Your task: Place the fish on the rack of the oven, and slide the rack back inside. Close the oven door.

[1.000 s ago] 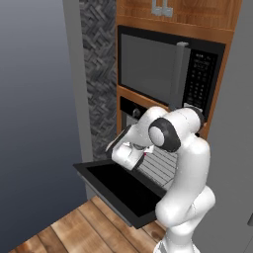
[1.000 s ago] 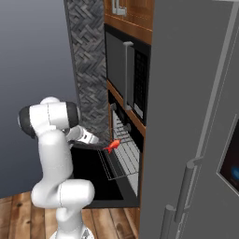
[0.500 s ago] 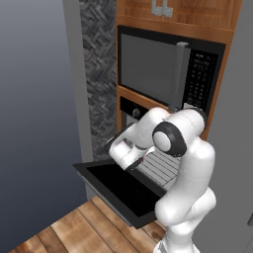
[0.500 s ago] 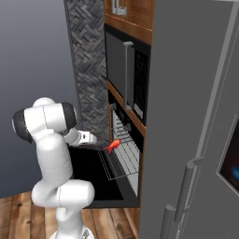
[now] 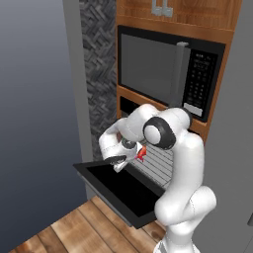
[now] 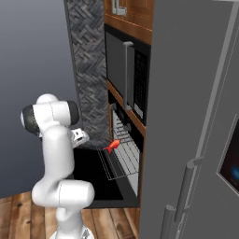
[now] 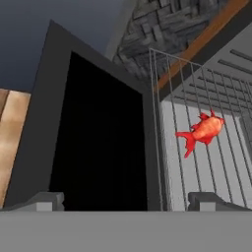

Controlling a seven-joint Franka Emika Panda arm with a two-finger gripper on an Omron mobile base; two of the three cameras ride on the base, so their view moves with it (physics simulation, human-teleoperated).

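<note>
We see the oven door (image 5: 118, 190) hanging fully open, a flat black panel jutting out over the wooden floor (image 5: 69, 230) below the microwave (image 5: 168, 69). The wire rack (image 6: 122, 158) is pulled out of the oven (image 6: 125, 140) and reaches over the door. The fish (image 7: 203, 132) lies on the rack, near its outer corner; in the hand view it sits at about 3 o'clock from centre, its forked tail pointing toward 7 o'clock. In the left base view the fish (image 5: 142, 153) shows as a red spot just beside the robot's wrist, and in the right base view it (image 6: 112, 146) rests on the near edge of the rack. Our end effector (image 7: 133, 201) has its jaws spread wide and holds nothing; its fingertips (image 7: 47, 199) frame the dark door glass and the rack's edge, clear of the fish. The end effector (image 5: 118, 159) hovers above the door's far edge.
</note>
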